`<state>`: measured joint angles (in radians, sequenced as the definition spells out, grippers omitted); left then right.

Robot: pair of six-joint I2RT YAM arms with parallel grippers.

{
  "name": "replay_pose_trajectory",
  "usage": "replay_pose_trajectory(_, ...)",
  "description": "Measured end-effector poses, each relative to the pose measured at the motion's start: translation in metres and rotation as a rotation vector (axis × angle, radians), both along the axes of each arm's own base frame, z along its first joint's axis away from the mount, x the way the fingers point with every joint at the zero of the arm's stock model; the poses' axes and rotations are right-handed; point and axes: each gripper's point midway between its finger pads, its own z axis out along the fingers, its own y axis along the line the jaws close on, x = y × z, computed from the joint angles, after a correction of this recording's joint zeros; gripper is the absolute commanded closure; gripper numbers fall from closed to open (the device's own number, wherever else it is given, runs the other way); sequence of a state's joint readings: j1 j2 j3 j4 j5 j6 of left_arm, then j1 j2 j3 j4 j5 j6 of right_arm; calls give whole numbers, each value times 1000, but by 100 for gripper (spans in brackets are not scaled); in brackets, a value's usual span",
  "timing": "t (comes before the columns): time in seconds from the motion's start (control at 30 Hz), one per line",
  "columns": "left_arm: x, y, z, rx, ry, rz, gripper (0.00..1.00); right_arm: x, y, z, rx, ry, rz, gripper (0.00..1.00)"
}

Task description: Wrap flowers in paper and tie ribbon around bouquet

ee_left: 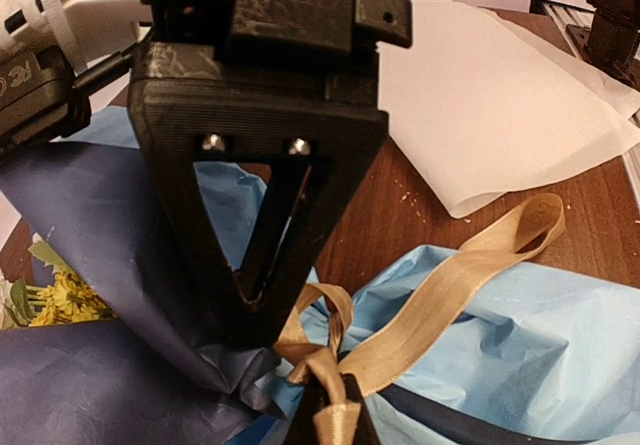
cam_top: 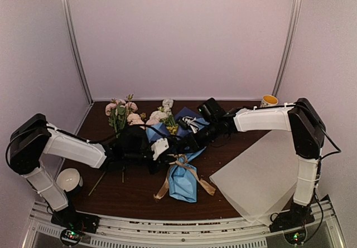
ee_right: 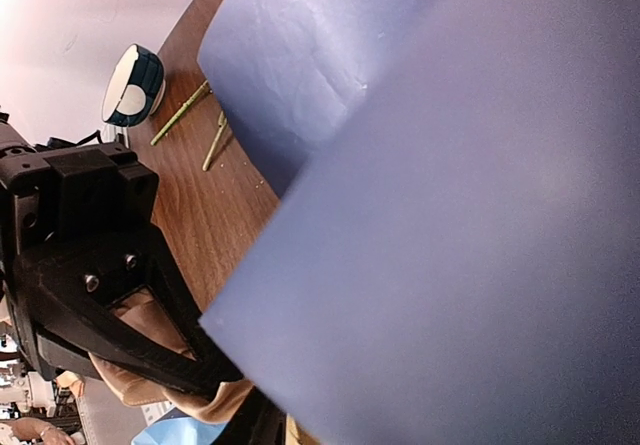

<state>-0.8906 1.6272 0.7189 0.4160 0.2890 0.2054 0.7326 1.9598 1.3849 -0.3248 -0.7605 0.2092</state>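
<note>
Brown wooden table (cam_top: 240, 142) under pale walls (cam_top: 178, 36). Lettering on the arm casing (ee_left: 30, 75) at the left edge of the left wrist view is cut off and unreadable. Left jaws pinch the tan ribbon (ee_left: 450, 285) looped round the blue bouquet (cam_top: 183, 182) at mid-table. Navy paper (ee_right: 450, 215) blocks the right jaws; their gap cannot be told.

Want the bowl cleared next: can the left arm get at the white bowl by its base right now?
Probably not yet: the left fingers are shut on the ribbon at the bouquet, so they must let go first. The bowl itself lies uncovered, close beside the arm's base.
</note>
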Motion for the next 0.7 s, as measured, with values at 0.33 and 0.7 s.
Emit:
replay_pose_trajectory(0.33, -14, 4, 1, 9, -46, -82, 100, 11, 5, 17, 10, -27, 1, 69)
replay_pose_trajectory(0.7, -1, 5, 0, 36, -96, -33, 100, -12, 1, -1, 23, 15, 104, 80)
